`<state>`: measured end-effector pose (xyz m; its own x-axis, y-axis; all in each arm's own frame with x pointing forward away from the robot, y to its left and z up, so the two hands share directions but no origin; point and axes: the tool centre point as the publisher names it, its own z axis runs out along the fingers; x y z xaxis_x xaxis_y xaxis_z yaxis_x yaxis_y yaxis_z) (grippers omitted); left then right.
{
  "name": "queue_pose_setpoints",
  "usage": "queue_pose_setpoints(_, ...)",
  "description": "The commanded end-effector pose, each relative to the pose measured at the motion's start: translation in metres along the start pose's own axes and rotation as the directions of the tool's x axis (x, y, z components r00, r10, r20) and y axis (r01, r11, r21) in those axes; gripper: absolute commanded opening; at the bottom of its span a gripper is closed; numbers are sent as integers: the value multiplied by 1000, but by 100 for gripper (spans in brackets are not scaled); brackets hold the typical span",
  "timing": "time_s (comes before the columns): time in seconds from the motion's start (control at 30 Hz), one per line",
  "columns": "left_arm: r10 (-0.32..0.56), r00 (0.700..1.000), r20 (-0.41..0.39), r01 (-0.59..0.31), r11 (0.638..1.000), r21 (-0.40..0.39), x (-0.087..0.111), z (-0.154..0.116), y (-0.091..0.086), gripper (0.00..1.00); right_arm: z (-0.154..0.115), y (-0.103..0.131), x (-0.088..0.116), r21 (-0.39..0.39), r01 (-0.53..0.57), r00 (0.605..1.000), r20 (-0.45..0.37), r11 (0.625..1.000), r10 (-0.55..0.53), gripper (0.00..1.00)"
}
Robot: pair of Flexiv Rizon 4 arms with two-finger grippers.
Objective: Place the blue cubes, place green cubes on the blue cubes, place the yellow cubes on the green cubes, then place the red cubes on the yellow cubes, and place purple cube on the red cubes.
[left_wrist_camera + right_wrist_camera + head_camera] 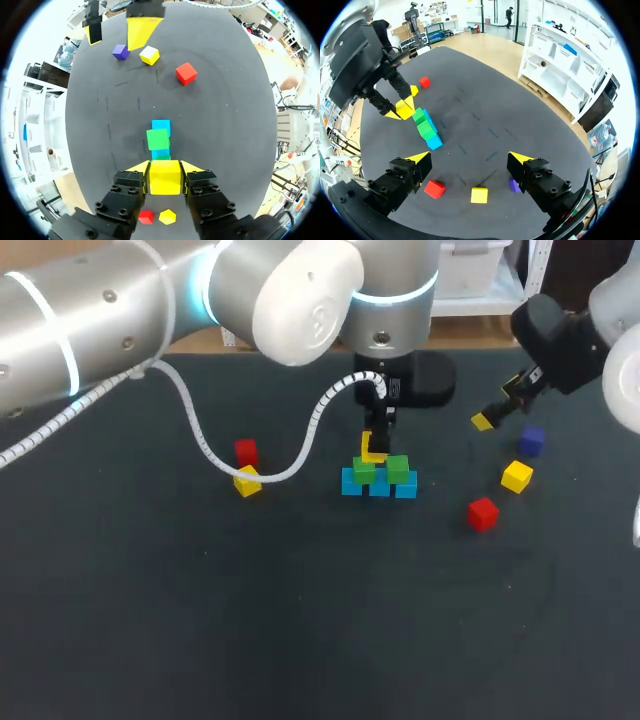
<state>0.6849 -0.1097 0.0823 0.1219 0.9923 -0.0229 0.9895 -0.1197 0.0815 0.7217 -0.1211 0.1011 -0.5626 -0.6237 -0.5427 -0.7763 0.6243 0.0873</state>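
Cubes: three blue (378,487), two green (398,469), three yellow (517,476), two red (483,513), one purple (531,440); your left gripper (165,169) pinches a yellow cube (165,180), right gripper (469,159) spread.

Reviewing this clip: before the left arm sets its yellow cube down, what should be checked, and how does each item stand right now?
1. Grip: the left gripper is shut on the yellow cube, with a finger on each side: ok.
2. Base layer: three blue cubes lie in a row: ok.
3. Second layer: two green cubes sit on the blue cubes: ok.
4. Alignment: the yellow cube hangs close above the green cubes, but whether it is centred over them: cannot tell.
5. Other arm: the right gripper is open and well away from the green cubes, near the purple cube: ok.
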Motion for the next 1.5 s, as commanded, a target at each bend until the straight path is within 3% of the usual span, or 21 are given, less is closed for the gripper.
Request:
queue_pose_setpoints(0.03, -2, 1000, -17, 2, 999, 34, -10, 5, 13, 0, 0, 0, 0, 0, 0, 1000, 1, 1000, 0, 100)
queue_pose_setpoints(0.53, -43, 998, -54, 47, 997, 62, -18, 15, 20, 0, 0, 0, 0, 0, 0, 1000, 1, 1000, 0, 100)
queue_pose_setpoints(1.5, -114, 989, -93, 122, 990, 75, -11, 27, 28, 0, 0, 0, 0, 0, 0, 1000, 1, 1000, 0, 100)
